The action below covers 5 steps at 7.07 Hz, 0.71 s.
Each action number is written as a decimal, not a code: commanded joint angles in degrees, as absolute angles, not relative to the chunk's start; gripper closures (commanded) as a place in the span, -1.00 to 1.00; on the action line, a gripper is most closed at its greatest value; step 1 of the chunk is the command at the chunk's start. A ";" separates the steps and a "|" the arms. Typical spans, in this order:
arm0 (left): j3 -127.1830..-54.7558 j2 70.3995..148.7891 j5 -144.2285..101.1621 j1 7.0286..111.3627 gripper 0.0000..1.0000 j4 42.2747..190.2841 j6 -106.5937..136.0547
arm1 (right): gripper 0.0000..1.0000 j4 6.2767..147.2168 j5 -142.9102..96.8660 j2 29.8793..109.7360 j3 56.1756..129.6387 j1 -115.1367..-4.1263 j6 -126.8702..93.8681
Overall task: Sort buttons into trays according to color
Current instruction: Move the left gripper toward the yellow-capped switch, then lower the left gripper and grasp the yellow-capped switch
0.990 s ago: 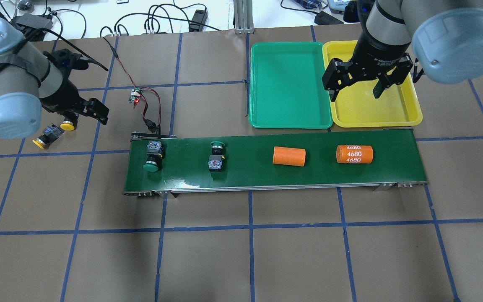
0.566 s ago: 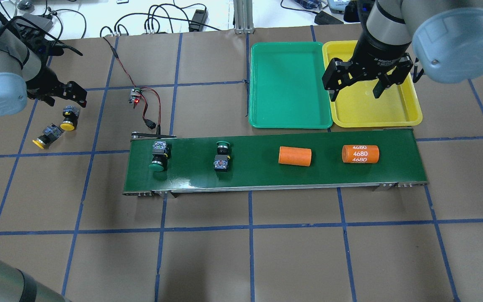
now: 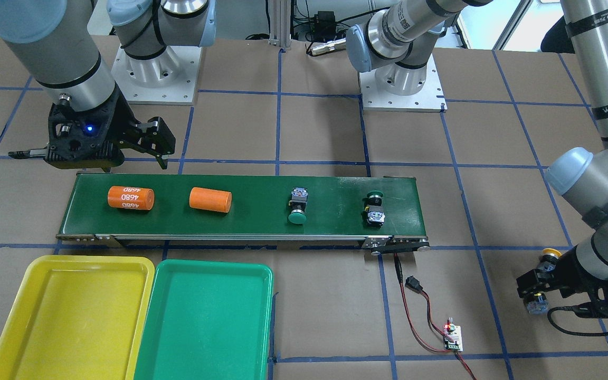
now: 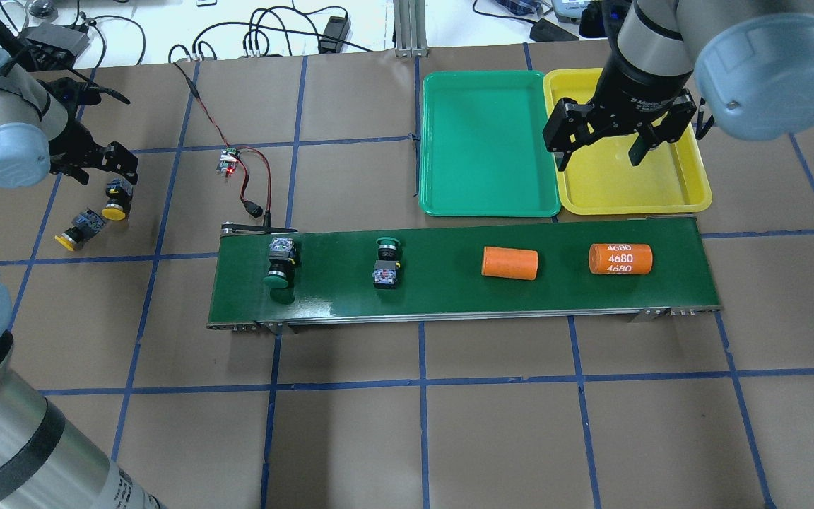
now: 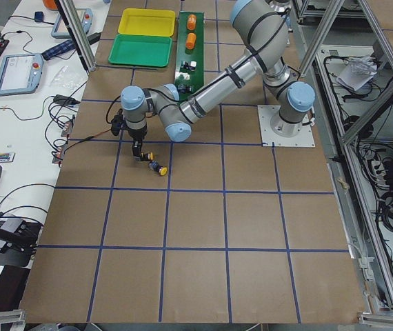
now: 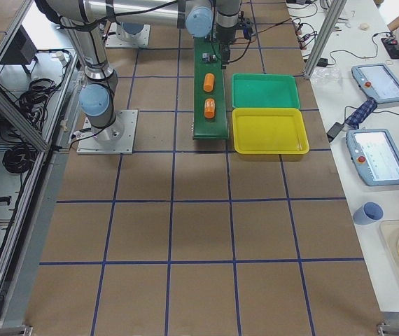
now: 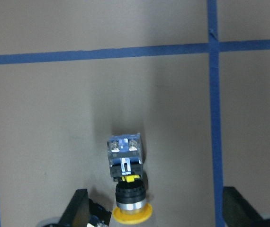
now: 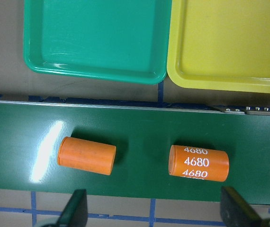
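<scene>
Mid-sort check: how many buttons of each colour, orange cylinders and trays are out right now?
Green buttons: 2
Yellow buttons: 2
Orange cylinders: 2
Trays: 2
Total: 8

One orange cylinder (image 4: 620, 259) on the conveyor belt (image 4: 449, 293) carries "4680" in white, printed 3 times.

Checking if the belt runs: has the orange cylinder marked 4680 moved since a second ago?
Yes. In the overhead view the 4680 cylinder has shifted right along the conveyor belt, toward its end by the yellow tray.
</scene>
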State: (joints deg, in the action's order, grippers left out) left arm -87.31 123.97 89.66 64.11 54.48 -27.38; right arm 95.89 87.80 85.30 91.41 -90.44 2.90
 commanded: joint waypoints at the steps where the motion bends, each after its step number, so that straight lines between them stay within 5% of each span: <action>1: -87.10 125.42 89.65 64.07 -1.00 54.40 -27.42 | -1.00 95.89 87.80 85.34 91.41 -90.44 2.90; 2: -87.10 126.29 89.74 64.07 -1.00 54.49 -27.33 | -1.00 95.89 87.72 85.25 91.41 -90.44 2.90; 3: -87.01 126.82 89.65 64.07 -0.51 54.49 -27.16 | -1.00 95.89 87.80 85.25 91.41 -90.44 2.90; 4: -87.10 127.09 89.74 64.07 0.13 54.49 -27.16 | -1.00 95.89 87.80 85.25 91.41 -90.44 2.90; 5: -87.01 127.18 89.82 64.07 0.99 54.49 -27.33 | -1.00 95.89 87.80 85.25 91.41 -90.44 2.90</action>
State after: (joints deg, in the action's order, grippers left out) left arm -87.06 126.92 89.74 64.08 54.49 -27.22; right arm 95.89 87.79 85.26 91.41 -90.44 2.90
